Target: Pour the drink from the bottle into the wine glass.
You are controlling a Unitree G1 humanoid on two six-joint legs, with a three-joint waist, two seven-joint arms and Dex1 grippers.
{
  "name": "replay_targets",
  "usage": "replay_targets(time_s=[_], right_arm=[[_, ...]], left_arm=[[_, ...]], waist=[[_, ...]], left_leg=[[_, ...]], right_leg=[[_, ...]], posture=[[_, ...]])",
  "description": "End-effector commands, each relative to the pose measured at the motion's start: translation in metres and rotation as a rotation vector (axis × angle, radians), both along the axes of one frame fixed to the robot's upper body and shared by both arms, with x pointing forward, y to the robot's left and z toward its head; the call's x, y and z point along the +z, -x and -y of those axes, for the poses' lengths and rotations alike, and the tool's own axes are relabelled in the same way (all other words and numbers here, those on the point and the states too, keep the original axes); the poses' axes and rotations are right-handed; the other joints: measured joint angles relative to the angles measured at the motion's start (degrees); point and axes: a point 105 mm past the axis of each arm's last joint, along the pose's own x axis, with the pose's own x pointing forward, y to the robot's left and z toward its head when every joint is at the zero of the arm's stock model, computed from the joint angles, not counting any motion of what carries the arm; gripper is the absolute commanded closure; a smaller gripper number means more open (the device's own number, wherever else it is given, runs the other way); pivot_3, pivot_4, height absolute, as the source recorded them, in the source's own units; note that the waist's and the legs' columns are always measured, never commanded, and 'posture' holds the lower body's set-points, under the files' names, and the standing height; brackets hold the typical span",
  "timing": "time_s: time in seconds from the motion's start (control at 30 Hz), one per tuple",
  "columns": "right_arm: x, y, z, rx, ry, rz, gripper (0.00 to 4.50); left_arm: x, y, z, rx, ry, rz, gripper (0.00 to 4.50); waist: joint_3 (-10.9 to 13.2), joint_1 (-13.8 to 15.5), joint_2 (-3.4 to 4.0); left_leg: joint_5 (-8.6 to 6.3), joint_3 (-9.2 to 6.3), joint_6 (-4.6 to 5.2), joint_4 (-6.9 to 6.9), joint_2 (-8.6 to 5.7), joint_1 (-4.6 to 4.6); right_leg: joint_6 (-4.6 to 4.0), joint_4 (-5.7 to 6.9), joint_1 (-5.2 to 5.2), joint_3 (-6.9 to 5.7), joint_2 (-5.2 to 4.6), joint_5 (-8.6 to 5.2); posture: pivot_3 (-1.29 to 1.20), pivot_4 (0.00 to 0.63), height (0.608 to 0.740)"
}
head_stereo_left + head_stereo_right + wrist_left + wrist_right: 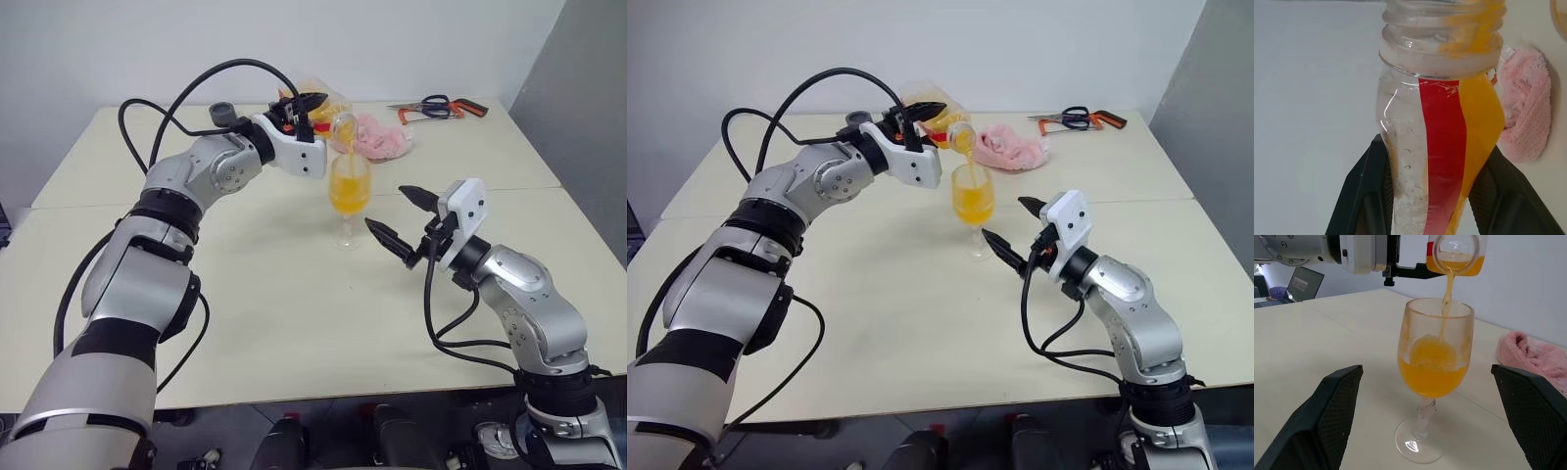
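The left claw (926, 110) is clamped on the bottle (955, 127), which is tipped over with its open mouth pointing down, just above the rim of the wine glass (349, 192). A thin stream of the drink (1448, 286) falls from the mouth into the bowl, and the orange liquid fills roughly the lower half of it. In the left wrist view the 2 black fingers (1364, 196) press against either side of the bottle's body, the red label strip runs down its middle, and the remaining drink lies along 1 side; the bottle's base is cut off at the edge of that picture, and the claw hides much of the bottle in the head views. The wine glass stands upright on the pale table (274, 323), its thin stem and round foot hard to make out against the surface in the head views but clearer in the right wrist view. The right claw (402, 217) has its fingers wide apart and grips nothing; it sits level beside the glass, on the robot's right, with 1 fingertip near the stem, though whether it touches cannot be told. Behind the glass lies a pink cloth (384, 139), partly hidden by the bottle. Farther back, near the table's far edge, are scissors (436, 104) with an orange-handled tool beside them, and a small dark round object (222, 114) whose nature is unclear.
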Motion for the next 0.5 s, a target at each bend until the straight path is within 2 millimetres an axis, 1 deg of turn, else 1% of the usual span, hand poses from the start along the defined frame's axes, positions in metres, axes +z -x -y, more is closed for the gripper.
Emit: replay_targets(time_s=[0.03,0.5], right_arm=[[0.0111,0.0035,-0.0007,0.011,-0.009,0.042,0.00],[0.0106,0.0039,-0.0019,0.012,-0.013,0.041,0.00]], left_arm=[[0.0277,0.0051,0.0016,-0.021,0.024,0.079,2.86],[0.0288,0.0055,0.0030,-0.024,0.017,0.089,2.86]], waist=[[0.00,0.00,0.00],[0.00,0.00,0.00]], left_leg=[[0.00,0.00,0.00,0.00,0.00,0.00],[0.00,0.00,0.00,0.00,0.00,0.00]], right_leg=[[0.00,0.00,0.00,0.00,0.00,0.00],[0.00,0.01,0.00,0.00,0.00,0.00]], posture=[[0.00,0.150,0.740],[0.00,0.150,0.740]])
